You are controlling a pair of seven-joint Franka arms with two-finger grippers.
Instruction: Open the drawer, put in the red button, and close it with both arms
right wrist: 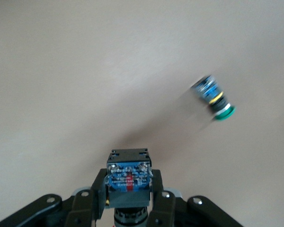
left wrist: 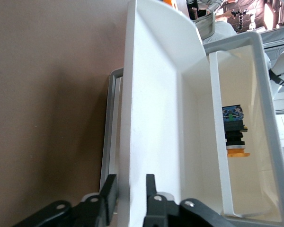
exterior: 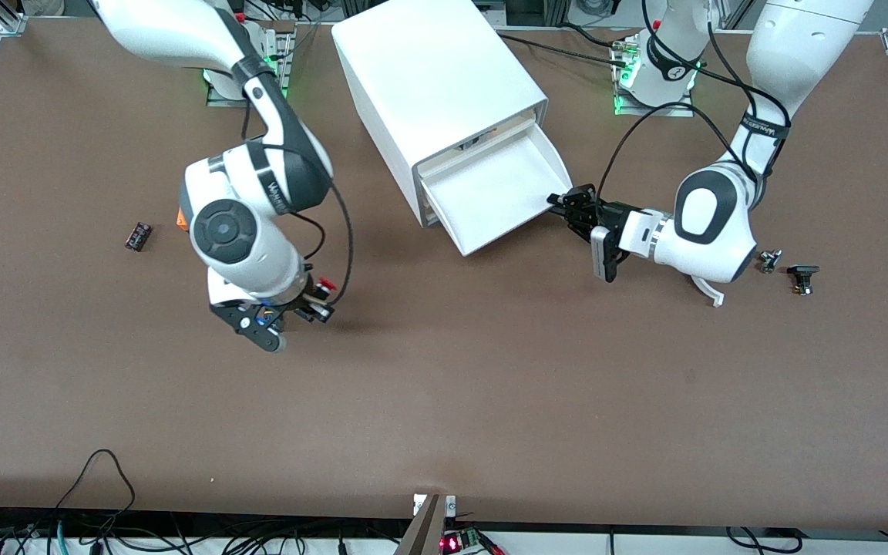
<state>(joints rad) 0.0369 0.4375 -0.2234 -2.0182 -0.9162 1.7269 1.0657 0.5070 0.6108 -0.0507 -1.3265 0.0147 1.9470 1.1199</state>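
R gripper [right wrist: 128, 196] hangs over table, pinching red button [right wrist: 128, 176]; L gripper [exterior: 567, 206] level, fingers slack astride drawer [exterior: 499, 193] front wall; drawer open.

a brown table [exterior: 490, 385] carries everything. on it stands a big white cabinet [exterior: 436, 85], toward the robots' bases. a small dark component [exterior: 138, 236] lies toward the right arm's end. two small black parts [exterior: 802, 277] lie side by side toward the left arm's end. a green-capped push-button switch [right wrist: 217, 100] lies on its side on the tabletop.
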